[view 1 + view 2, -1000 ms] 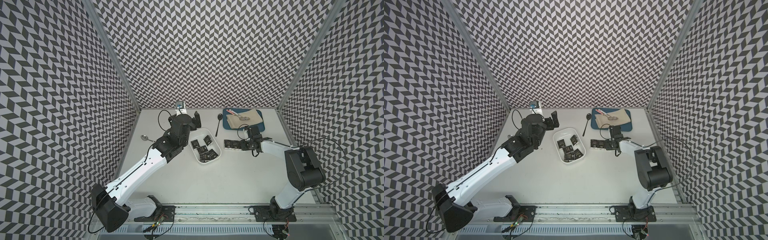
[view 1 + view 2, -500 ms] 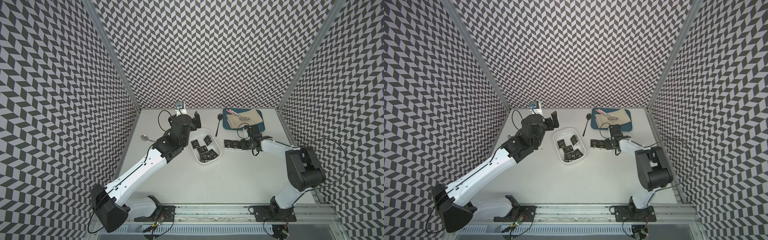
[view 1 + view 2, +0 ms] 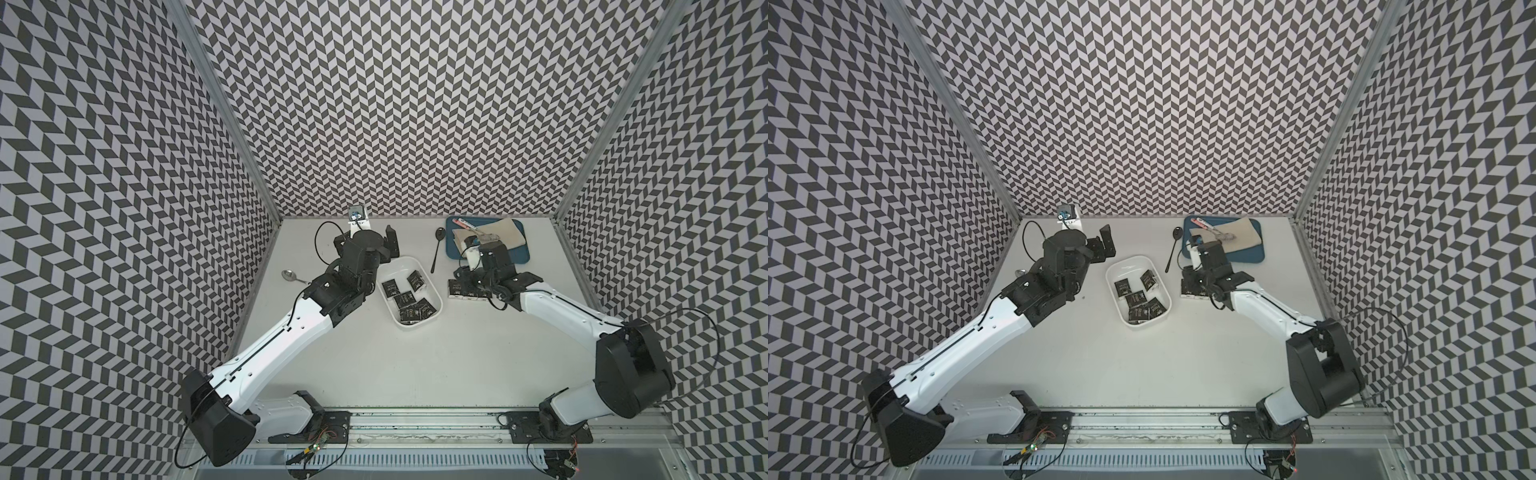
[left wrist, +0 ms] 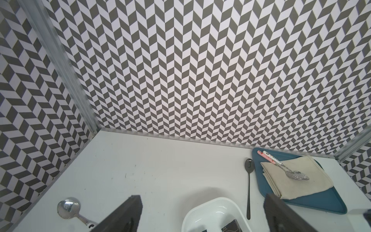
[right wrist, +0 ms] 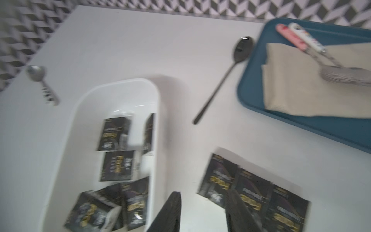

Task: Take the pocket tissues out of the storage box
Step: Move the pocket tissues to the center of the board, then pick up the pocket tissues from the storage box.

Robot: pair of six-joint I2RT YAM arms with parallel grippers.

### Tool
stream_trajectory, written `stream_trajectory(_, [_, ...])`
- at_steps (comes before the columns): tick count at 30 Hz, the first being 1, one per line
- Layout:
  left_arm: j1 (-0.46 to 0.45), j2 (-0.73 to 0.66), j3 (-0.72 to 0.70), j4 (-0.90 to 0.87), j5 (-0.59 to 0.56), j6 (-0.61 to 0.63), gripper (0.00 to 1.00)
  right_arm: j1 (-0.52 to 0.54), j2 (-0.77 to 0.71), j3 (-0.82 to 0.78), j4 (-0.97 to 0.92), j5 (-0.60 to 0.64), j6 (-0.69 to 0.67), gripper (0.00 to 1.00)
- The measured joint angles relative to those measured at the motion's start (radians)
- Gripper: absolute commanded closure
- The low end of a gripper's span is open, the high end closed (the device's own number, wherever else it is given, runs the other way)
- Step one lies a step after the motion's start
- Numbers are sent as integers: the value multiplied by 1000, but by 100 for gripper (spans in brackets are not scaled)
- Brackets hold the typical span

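Wider than a second ago, my right gripper (image 5: 203, 195) stands jaws apart, empty, over three glossy black rectangular pocket tissues (image 5: 253, 188) on the white table (image 3: 374, 353). I see the rest inside the white plastic storage box (image 3: 401, 266). My left gripper (image 4: 202, 198) gapes, empty.

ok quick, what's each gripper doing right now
Left gripper: open, holding nothing.
Right gripper: open, nothing between its jaws.

Both arms stretch forward, elbows bent. The left end effector (image 4: 200, 209) gapes wide; the right end effector (image 5: 203, 206) angles downward, jaws moderately parted.
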Motion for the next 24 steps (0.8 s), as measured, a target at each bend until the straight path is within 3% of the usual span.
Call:
stream_trajectory(4, [37, -17, -40, -32, 42, -45, 1, 111, 51, 38, 37, -46, 34, 57])
stream_trajectory(10, [101, -48, -119, -53, 136, -113, 1, 184, 214, 158, 95, -86, 103, 55])
stream_trajectory(16, [145, -50, -135, -66, 208, -149, 1, 225, 416, 318, 104, -86, 145, 55])
stream_trajectory(24, [176, -92, -135, -67, 240, -156, 1, 230, 537, 404, 96, -93, 165, 54])
